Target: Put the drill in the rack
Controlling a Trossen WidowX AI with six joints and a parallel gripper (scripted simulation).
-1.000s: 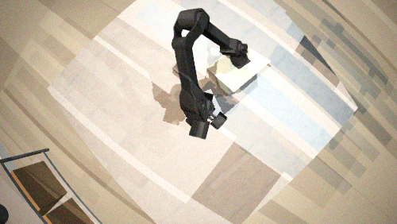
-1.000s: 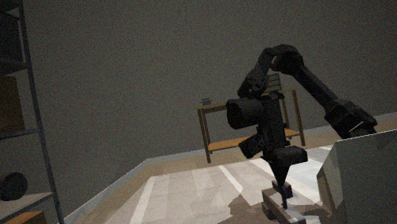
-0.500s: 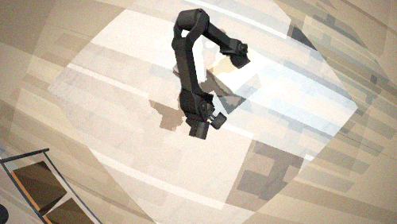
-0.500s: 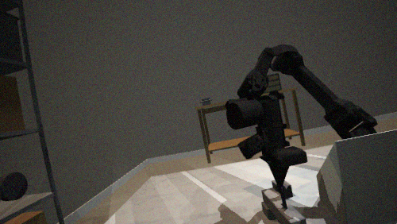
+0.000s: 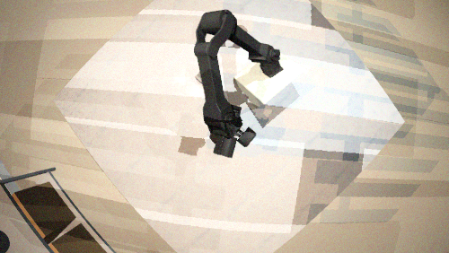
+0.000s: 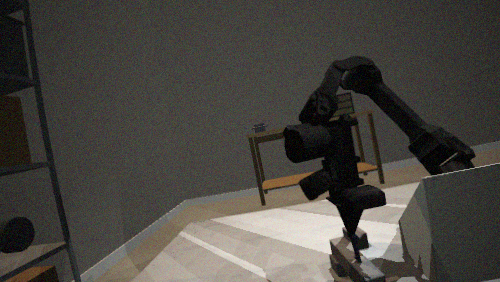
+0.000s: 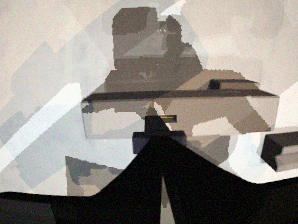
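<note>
My gripper (image 6: 353, 231) (image 7: 160, 143) is shut, with nothing seen between its fingertips. It points down onto the top bar of the dark key (image 6: 363, 239) (image 7: 139, 145) and looks to be touching it. The key's thin stem runs down to the pale block (image 6: 371, 272) (image 7: 102, 118), where a dark slot with a small yellow mark shows in the wrist view. The fingers hide the middle of the key's bar. I cannot make out the drill as a separate thing. The rack cannot be told for sure. The arm hides the block in the top view.
A dark-faced piece (image 7: 275, 151) lies at the right edge of the wrist view. A large pale box (image 5: 251, 82) (image 6: 465, 220) stands near the arm's base. Tall shelving (image 5: 31, 208) (image 6: 47, 140) and a wooden table (image 6: 270, 136) stand farther off.
</note>
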